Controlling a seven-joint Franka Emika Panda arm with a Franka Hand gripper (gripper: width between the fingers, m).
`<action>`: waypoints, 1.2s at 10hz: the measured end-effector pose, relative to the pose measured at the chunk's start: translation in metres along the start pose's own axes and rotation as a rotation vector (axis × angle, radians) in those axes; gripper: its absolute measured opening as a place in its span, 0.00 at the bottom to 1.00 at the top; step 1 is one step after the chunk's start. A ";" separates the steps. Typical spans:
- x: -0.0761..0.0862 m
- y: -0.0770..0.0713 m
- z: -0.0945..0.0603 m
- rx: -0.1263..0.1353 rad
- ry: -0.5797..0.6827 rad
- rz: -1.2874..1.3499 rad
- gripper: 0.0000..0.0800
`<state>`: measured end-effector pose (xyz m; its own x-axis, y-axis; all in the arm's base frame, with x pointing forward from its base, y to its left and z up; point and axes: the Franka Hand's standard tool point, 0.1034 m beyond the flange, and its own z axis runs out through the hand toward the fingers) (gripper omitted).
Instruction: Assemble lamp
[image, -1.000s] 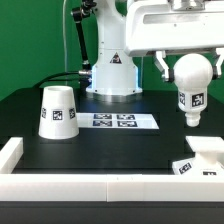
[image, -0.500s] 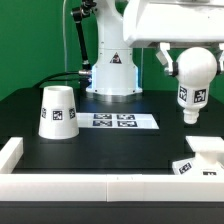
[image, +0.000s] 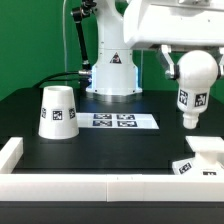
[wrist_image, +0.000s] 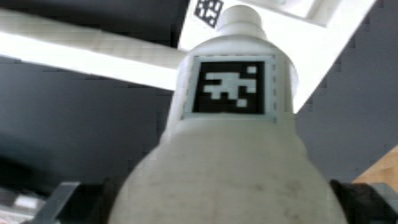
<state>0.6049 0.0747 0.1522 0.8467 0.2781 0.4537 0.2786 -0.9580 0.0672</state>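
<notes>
My gripper (image: 193, 62) is shut on the white ball-shaped bulb (image: 193, 80) and holds it in the air at the exterior view's right, neck down, with a tag on the neck. In the wrist view the bulb (wrist_image: 228, 140) fills the frame, its tagged neck pointing away, with dark fingers (wrist_image: 61, 200) on both sides of the ball. The low square base (image: 205, 157) sits below the bulb at the front right, partly cut off by the frame edge; it also shows in the wrist view (wrist_image: 249, 12). The cup-like shade (image: 57, 111) stands rim down at the left.
The marker board (image: 119, 121) lies flat on the black table in front of the robot's pedestal (image: 112, 75). A white wall (image: 90, 186) runs along the table's front edge, with a raised corner at the left.
The gripper and bulb moved slightly to the exterior view's right. The other parts have not moved.
</notes>
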 end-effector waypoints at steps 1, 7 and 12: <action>0.011 0.001 0.003 -0.002 0.014 -0.006 0.72; 0.009 -0.012 0.009 -0.004 0.059 -0.002 0.72; 0.005 -0.020 0.011 -0.006 0.077 -0.017 0.72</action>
<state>0.6086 0.0955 0.1429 0.8042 0.2886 0.5195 0.2902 -0.9536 0.0805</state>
